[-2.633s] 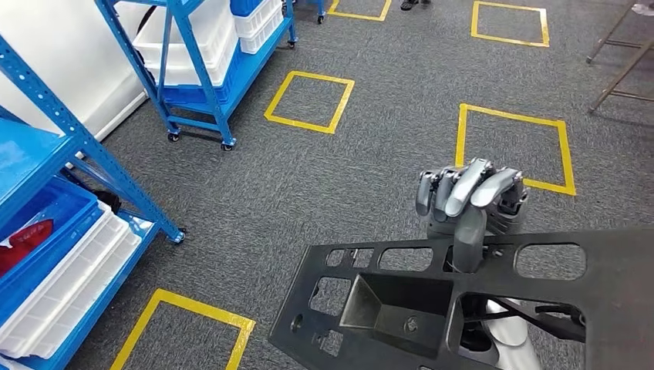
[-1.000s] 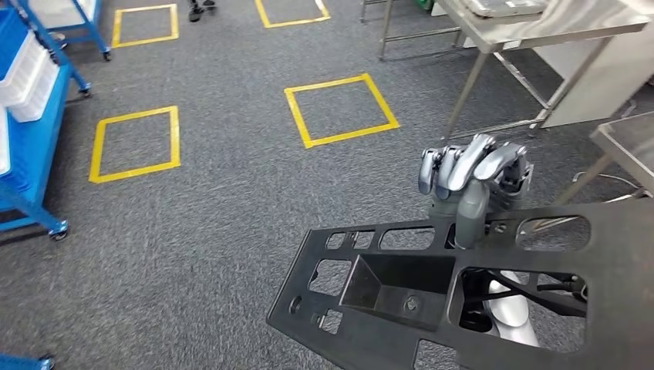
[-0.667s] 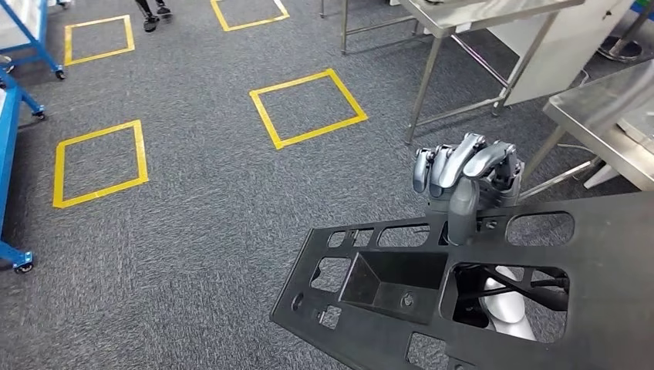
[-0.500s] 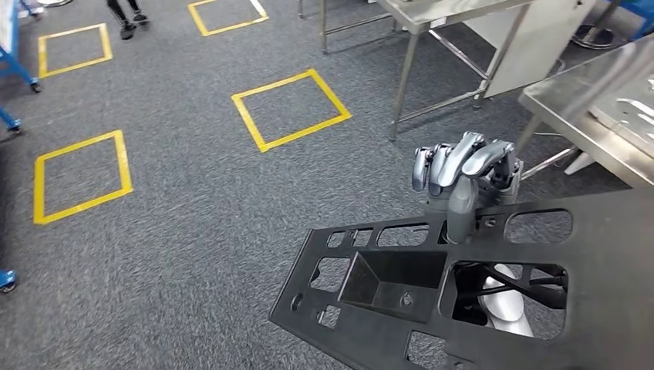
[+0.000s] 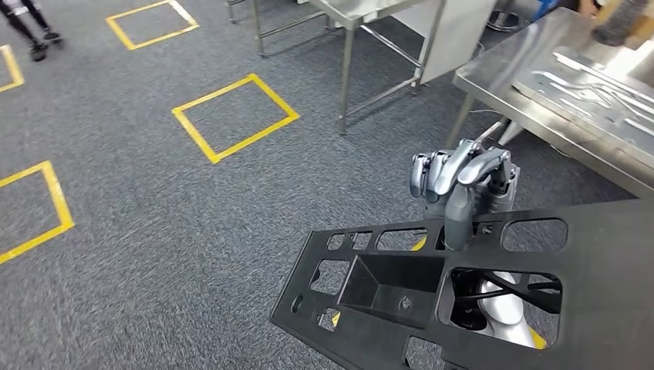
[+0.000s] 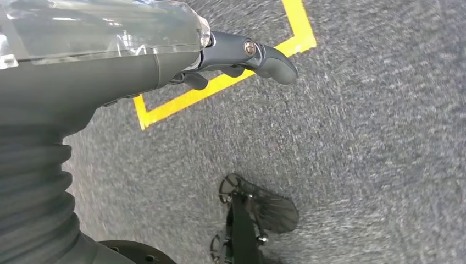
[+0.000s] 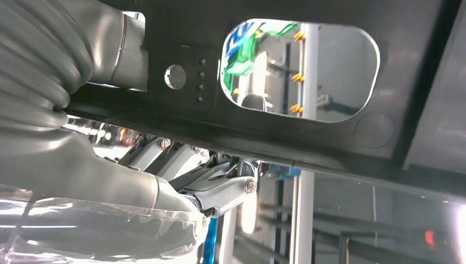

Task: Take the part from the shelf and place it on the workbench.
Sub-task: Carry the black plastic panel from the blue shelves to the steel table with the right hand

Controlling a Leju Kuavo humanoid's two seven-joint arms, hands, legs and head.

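The right hand (image 5: 461,187) is clamped on the black part (image 5: 493,301), fingers curled over the panel's far edge and the thumb coming up through an opening beside a row of cut-outs. In the right wrist view the same hand (image 7: 187,170) grips one of the panel's bars, an oval opening just past the fingers. The left hand (image 6: 242,55) hangs down over grey carpet and a strip of yellow floor tape (image 6: 220,82); it holds nothing that shows, and its fingers are spread open.

The risk, as I judge it, lies in the single grip. The part is wide and flat and reaches well out to either side of the hand and back toward the robot's body, so it could pivot or slip in the fingers while carried. Its near-left corner sticks out far from the hand and could catch a leg of the steel worktop (image 5: 532,92) on approach.

That worktop stands beyond the hand and to its right, with a silvery moulded plate (image 5: 594,85) lying on it. The part is not yet over it.
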